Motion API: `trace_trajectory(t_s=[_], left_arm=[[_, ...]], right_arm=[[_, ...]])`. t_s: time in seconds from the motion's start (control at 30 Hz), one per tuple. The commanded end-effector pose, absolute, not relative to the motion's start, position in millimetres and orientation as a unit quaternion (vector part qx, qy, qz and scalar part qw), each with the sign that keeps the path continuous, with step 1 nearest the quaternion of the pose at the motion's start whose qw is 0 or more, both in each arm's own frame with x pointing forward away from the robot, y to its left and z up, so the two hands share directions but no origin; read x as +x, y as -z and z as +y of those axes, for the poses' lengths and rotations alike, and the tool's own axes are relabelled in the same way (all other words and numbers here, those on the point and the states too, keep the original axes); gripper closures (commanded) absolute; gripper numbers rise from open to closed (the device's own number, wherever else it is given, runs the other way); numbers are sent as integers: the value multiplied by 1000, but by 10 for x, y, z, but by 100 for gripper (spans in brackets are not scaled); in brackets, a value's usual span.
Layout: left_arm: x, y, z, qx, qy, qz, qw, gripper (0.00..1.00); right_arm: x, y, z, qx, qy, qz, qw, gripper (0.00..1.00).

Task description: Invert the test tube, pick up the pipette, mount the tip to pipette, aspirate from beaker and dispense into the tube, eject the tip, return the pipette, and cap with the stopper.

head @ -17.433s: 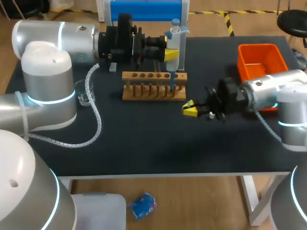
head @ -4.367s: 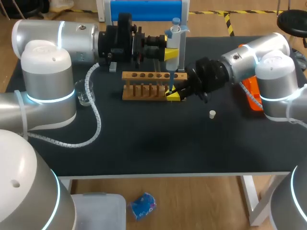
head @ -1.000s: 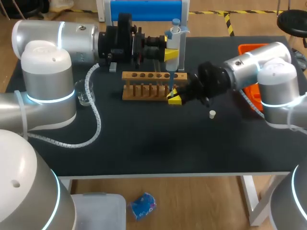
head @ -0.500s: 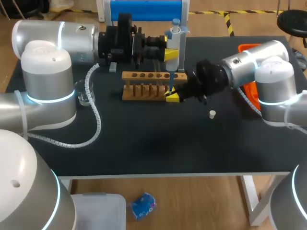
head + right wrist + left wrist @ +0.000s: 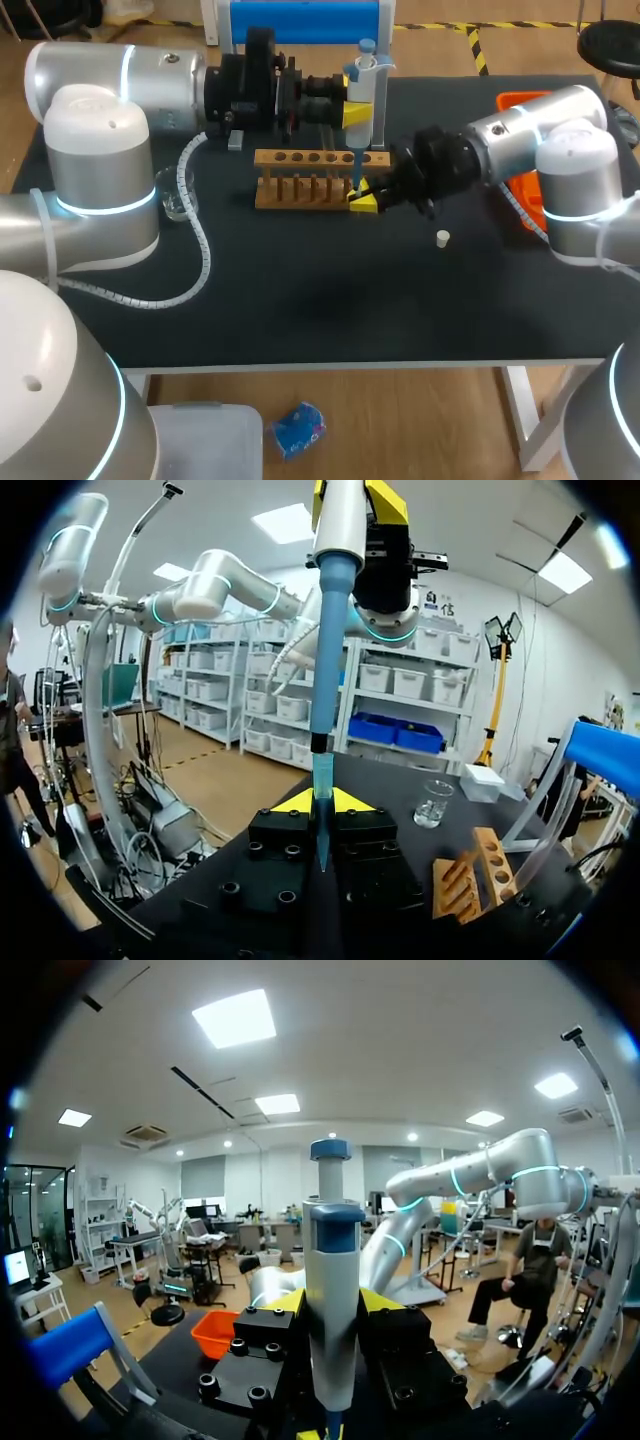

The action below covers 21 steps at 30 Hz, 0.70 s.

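My left jaws are clamped on the white-and-blue pipette, held upright above the wooden rack at the table's far middle; my right jaws pinch its slim blue tip.

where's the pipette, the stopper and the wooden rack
pipette (image 5: 364,86): head view, on its pale upper body
stopper (image 5: 442,238): head view, on its top
wooden rack (image 5: 300,201): head view, on its front base board

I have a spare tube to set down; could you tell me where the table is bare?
The front strip of the table, nearer than the stopper and beaker, is bare. Crowded: around the tube rack, pipette and right gripper.
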<state>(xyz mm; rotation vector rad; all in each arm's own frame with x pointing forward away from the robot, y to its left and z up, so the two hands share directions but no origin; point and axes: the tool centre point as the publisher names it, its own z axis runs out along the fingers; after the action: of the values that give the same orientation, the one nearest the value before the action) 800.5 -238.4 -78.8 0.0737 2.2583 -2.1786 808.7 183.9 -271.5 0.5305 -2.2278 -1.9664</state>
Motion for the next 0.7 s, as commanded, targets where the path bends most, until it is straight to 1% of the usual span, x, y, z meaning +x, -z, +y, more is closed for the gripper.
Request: trace_trajectory(t_s=[0.03, 0.7], left_arm=[[8009, 792, -2391, 24, 695, 719, 2, 100], [8009, 792, -2391, 24, 695, 719, 2, 100]], right_arm=[[8080, 2681, 1845, 181, 645, -740, 59, 100], [8061, 2733, 1844, 182, 633, -750, 56, 100]])
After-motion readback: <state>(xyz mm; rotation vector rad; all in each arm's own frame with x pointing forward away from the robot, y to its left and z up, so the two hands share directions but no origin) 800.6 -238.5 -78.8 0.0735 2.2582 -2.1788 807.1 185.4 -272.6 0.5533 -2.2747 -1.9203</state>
